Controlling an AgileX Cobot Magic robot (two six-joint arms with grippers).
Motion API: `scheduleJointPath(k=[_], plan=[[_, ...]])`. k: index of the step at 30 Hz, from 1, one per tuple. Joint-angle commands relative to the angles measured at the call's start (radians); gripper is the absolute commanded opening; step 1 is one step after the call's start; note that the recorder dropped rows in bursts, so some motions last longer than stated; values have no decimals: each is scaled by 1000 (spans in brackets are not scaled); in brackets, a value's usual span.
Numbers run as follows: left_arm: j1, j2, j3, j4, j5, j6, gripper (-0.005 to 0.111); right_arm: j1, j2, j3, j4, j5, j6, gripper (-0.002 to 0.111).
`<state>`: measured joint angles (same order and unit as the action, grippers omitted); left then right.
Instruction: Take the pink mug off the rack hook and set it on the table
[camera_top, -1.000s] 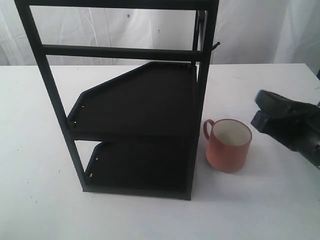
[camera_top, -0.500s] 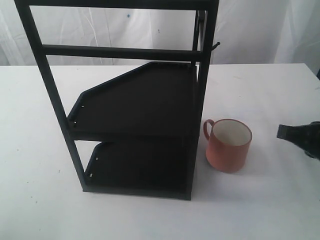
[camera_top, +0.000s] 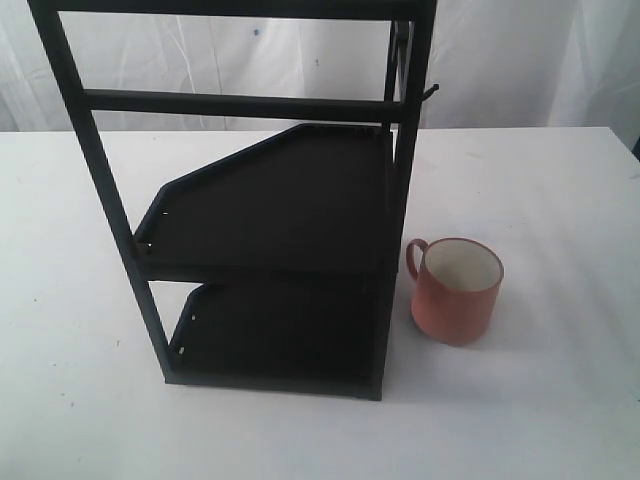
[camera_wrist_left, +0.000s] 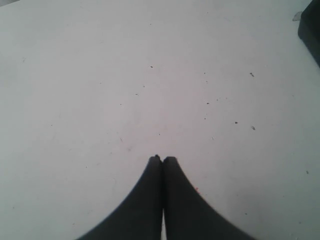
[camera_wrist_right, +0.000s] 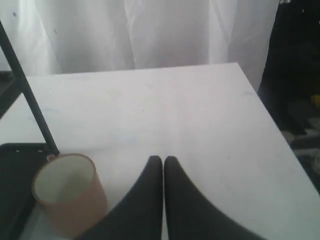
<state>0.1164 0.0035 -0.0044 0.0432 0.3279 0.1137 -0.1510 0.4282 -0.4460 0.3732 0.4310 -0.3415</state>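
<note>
While the pink mug (camera_top: 457, 292) stands upright on the table (camera_top: 560, 400), mouth up and cream inside showing, the right pincer (camera_wrist_right: 163, 159) has drawn well away from it. Its two dark fingers (camera_wrist_right: 145, 200) are pressed tip to tip, with nothing between them. From that pincer the mug sits well off to one side of the tips and much lower, clear of them and not touching. Past the mug, away from the pincer, rises a post (camera_wrist_right: 27, 95) of the black rack (camera_top: 270, 200). The mug's small handle (camera_top: 415, 255) points at it, too tight to say whether they touch. Beside the post lies the edge of the lower shelf (camera_wrist_right: 12, 165). High on the rack's upright, well above the mug, the rack hook (camera_top: 431, 93) juts out on its own. Ahead of the right pincer the white tabletop runs to its far edge and a pale curtain (camera_wrist_right: 150, 30). Over to the left pincer (camera_wrist_left: 162, 159): tips closed together, empty, hovering over bare table dotted with tiny specks (camera_wrist_left: 251, 75). A dark shape (camera_wrist_left: 311, 25) sits far off, unidentifiable.
</note>
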Motion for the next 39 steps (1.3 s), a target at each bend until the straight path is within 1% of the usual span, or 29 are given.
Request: scheduleJointPath(k=[1,7,12,15,17,20,22,27,31,39], plan=[[1,-3,4,-9,24,-4,0,-7,-160,6,-7,12,-9,1],[1,-3,4,-9,24,-4,0,-7,-269,6,-7,9,-9,1],[1,-3,4,-9,24,-4,0,-7,-293,6,-7,9,-9,1],[1,-3,4,-9,24,-4,0,-7,-297,38,-14,-38,-9,1],[1,-3,4,-9,24,-4,0,-9,-297,74,-92,-72,-9,1],[1,-3,4,-9,24,-4,0,9,-297,150,-327,-90,-9,1],[1,-3,4,-9,24,-4,0,37,-297,203,-384,-90,-9,1],[1,-3,4,-9,24,-4,0,103,-319,337,-322,-124,-9,1],[1,-3,4,-9,24,-4,0,112,-427,446,-322,-124,-9,1],[1,-3,4,-10,18,-4,0,116,-428,446,-354,-139,-5,1]])
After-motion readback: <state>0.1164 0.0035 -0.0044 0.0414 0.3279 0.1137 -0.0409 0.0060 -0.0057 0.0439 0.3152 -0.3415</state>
